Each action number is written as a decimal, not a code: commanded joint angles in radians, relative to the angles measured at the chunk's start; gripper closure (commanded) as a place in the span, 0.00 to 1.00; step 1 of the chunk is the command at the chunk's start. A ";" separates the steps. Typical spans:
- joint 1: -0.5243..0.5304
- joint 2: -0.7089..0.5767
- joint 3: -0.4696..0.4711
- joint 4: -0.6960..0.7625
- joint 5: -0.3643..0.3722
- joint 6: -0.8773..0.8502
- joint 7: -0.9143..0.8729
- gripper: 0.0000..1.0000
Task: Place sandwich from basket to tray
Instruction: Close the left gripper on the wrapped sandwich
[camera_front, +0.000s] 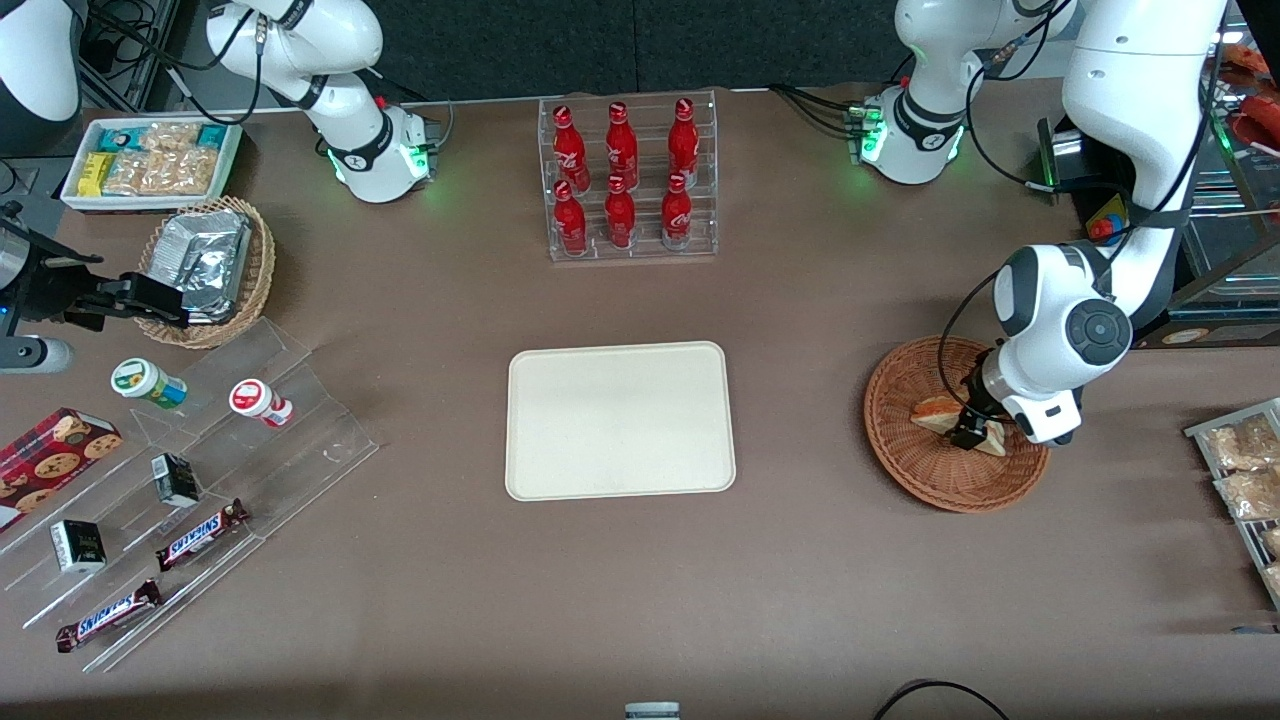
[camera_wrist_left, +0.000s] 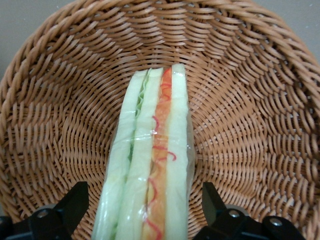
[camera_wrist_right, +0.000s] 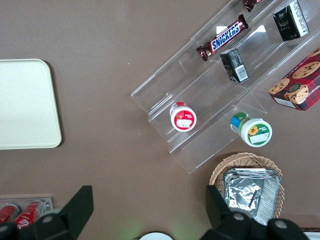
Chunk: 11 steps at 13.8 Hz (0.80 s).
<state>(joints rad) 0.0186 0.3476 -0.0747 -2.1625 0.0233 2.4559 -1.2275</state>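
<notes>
The gripper is down in the basket with fingers spread wide either side of the sandwich, not yet pinching; grasping seems in hand; next: close, lift, carry to the tray

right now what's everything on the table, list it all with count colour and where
sandwich: 1, white bread with orange and green filling, in the brown basket
basket: 1, reddish-brown wicker, toward the working arm's end
tray: 1, cream, mid-table
cola bottles: 6, red, in a clear rack farther from the front camera than the tray
foil packets: silver, in a tan basket, toward the parked arm's end
snickers bars: 2 in the front view, brown, on clear steps
cookie box: 1, red, beside the steps
gripper: 1, black, open, fingers on either side of the sandwich
</notes>
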 joint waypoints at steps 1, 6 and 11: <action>0.000 0.007 0.003 -0.010 0.009 0.031 -0.018 0.02; 0.000 0.001 0.004 -0.008 0.024 0.029 -0.015 0.85; -0.014 -0.085 -0.002 0.036 0.026 -0.061 -0.015 0.96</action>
<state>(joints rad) 0.0165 0.3268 -0.0747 -2.1458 0.0299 2.4653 -1.2275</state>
